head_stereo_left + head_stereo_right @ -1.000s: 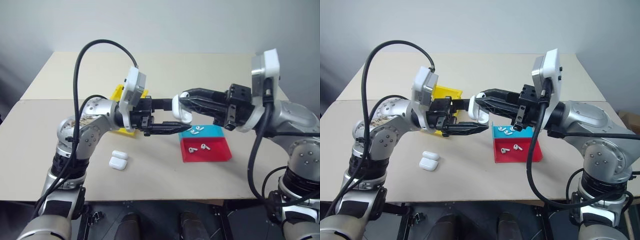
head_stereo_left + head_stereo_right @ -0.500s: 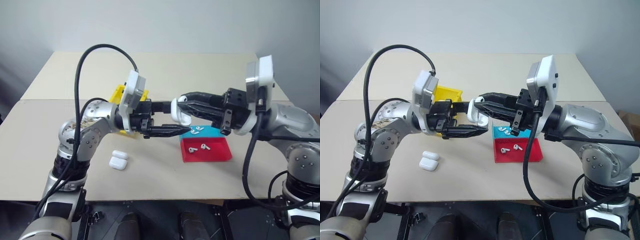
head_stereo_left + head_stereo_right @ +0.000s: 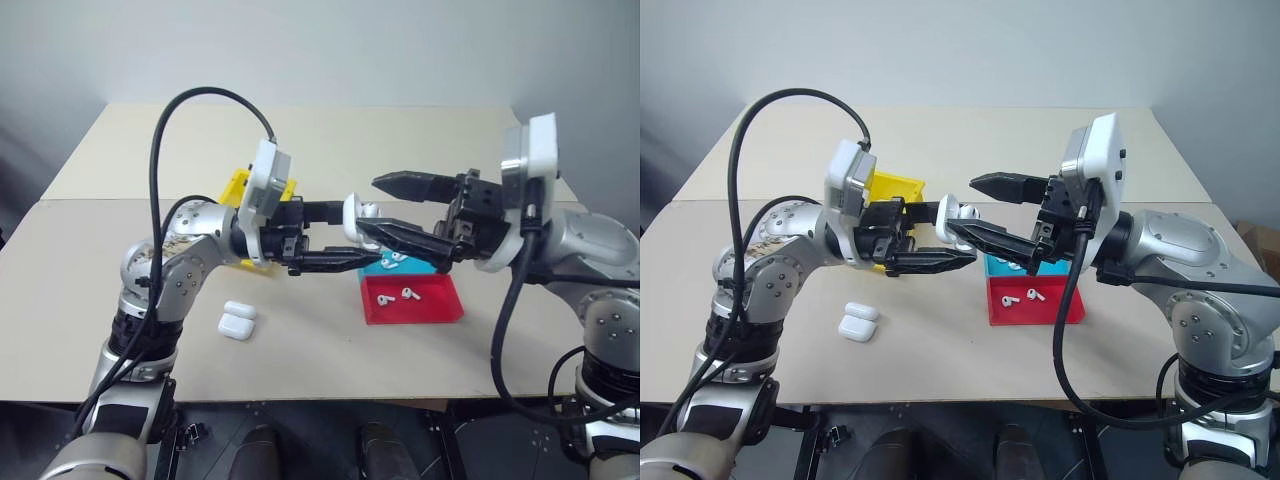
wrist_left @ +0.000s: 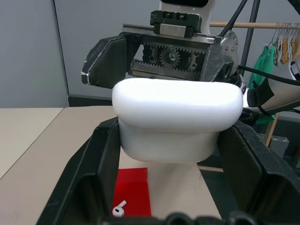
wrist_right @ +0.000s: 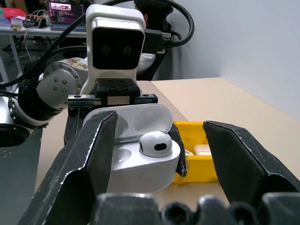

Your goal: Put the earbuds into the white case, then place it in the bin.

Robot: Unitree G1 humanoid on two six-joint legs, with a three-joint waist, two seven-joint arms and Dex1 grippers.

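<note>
Gloss marks the rounded white case, lid flipped up, one earbud seated inside, pinched by the left pincer above the matte beige surface. Right pincer spread. Yellow plastic bin behind.

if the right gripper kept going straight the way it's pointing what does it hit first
Most likely the white case, held open in the shut left gripper, one earbud seated in it. The open right gripper points right at it, with the case already about between its fingertips.
</note>
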